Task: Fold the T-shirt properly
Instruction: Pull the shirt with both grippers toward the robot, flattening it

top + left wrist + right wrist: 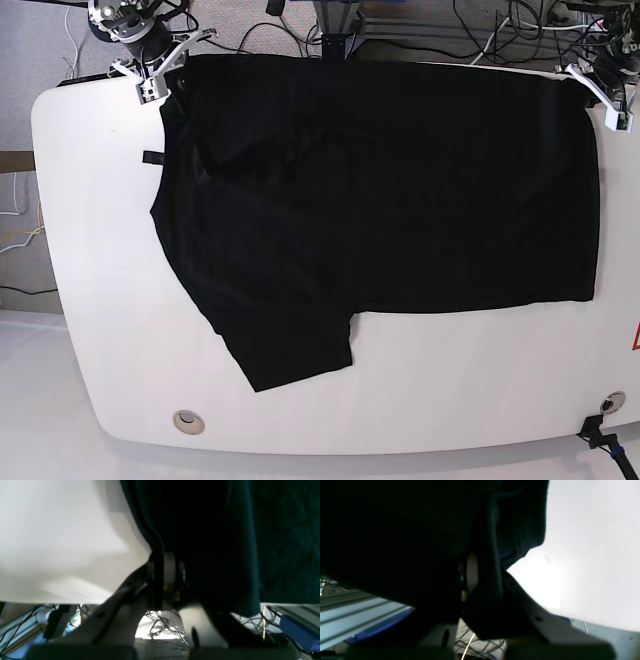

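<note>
worktop (110, 330): white, with rounded corners, it carries the whole garment; bare surface shows at the near side and at both ends.
T-shirt (380, 200): large and black, it lies flat with the plain side up and covers most of the far half of the worktop. One sleeve (290, 345) reaches toward the near edge. The far edge lies along the back rim of the worktop, between the two arms.
how it handles: I judge it soft, limp and light. It has no stiffness, so it sags and wrinkles where it is not supported, and a lifted edge drags the rest behind it. It is not fragile and not slippery; a pinch on a small fold of cloth is enough.
where to hold: the corners and hems seem best, one for each arm, so that the edge stays stretched between them. A hold in the middle would only bunch the cloth.
right tool (472, 577): closed together on a fold of the T-shirt at the far corner, on the base view's left; dark cloth wraps around the fingers.
left tool (165, 580): clamped in the same way on the cloth at the other far corner; the black cloth hangs over its fingers.
</note>
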